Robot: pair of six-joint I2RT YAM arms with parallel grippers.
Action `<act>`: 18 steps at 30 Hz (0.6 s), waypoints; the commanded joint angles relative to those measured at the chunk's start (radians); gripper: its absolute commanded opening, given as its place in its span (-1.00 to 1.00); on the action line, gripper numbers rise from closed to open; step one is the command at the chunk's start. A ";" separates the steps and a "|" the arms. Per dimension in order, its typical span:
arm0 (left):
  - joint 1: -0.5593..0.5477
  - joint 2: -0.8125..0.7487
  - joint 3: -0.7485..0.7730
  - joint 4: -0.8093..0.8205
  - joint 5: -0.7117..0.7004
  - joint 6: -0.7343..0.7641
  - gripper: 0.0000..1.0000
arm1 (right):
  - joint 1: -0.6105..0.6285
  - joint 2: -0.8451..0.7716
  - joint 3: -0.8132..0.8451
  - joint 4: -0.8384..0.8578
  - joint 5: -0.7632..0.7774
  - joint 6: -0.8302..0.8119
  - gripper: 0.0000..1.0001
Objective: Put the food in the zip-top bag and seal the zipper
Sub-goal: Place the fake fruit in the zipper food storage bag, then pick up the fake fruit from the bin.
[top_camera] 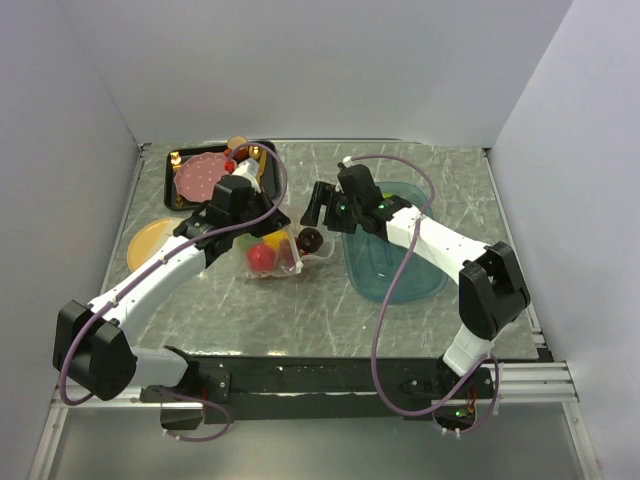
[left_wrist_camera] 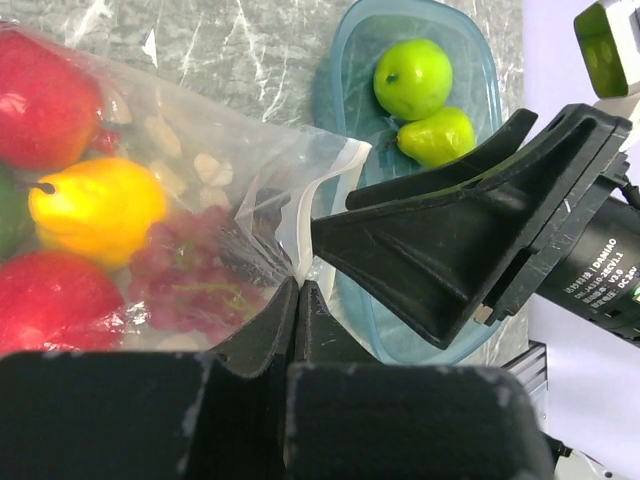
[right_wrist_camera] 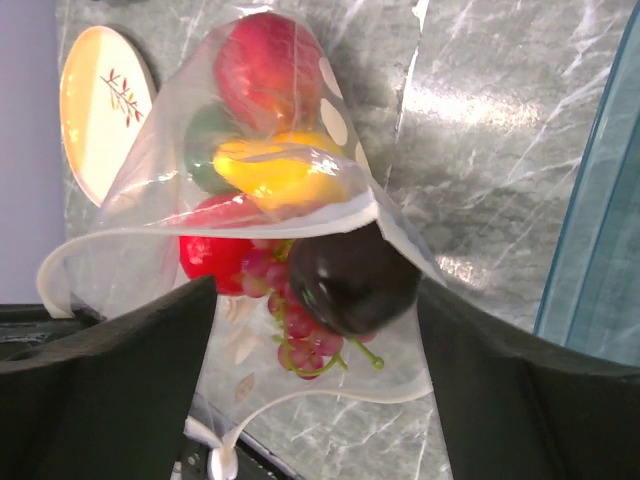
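Nearest the left wrist lens: left gripper (left_wrist_camera: 298, 288), fingers pressed fully together, with a fold of the zip-top bag (left_wrist_camera: 200, 170) pinched between them just beside the mouth. The mouth is thus held lifted and open, facing the right arm and the teal tray (left_wrist_camera: 470, 90).

Right gripper (right_wrist_camera: 315, 290): fingers spread wide, nothing gripped. The dark brown ball (right_wrist_camera: 350, 280) is seen lying in the bag mouth directly between them. It is clear of one finger; contact with the other cannot be ruled out.

Inside the bag: red apple (left_wrist_camera: 45, 100), yellow pear (left_wrist_camera: 95, 205), grape bunch (left_wrist_camera: 190, 270), plus a second red fruit and a green one. The zipper (left_wrist_camera: 340, 175) is unsealed, its white strip looped around the opening.

Not yet bagged: green apple (left_wrist_camera: 412, 78) and green pear (left_wrist_camera: 437, 135), touching each other in the tray, on the far side of the right gripper from the bag.

Judgement: the right arm is the nearer. The next reach goes away from the mouth into the tray, then back along the same line. The ball is judged only partly in.
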 commanded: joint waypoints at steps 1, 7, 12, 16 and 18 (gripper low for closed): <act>-0.005 -0.005 0.000 0.054 0.019 -0.006 -0.98 | 0.000 -0.075 0.034 0.022 0.038 -0.027 0.81; -0.005 -0.029 0.017 0.028 -0.008 0.006 -0.98 | -0.112 -0.204 -0.078 -0.024 0.161 -0.018 0.83; -0.004 -0.045 0.018 0.014 -0.036 0.009 -0.99 | -0.273 -0.181 -0.089 -0.124 0.262 -0.099 0.84; -0.004 -0.045 0.012 0.032 -0.022 0.000 -0.99 | -0.307 -0.057 0.005 -0.245 0.360 -0.118 0.86; -0.004 -0.039 0.015 0.023 -0.020 0.000 -0.98 | -0.310 -0.041 0.002 -0.247 0.438 -0.098 0.92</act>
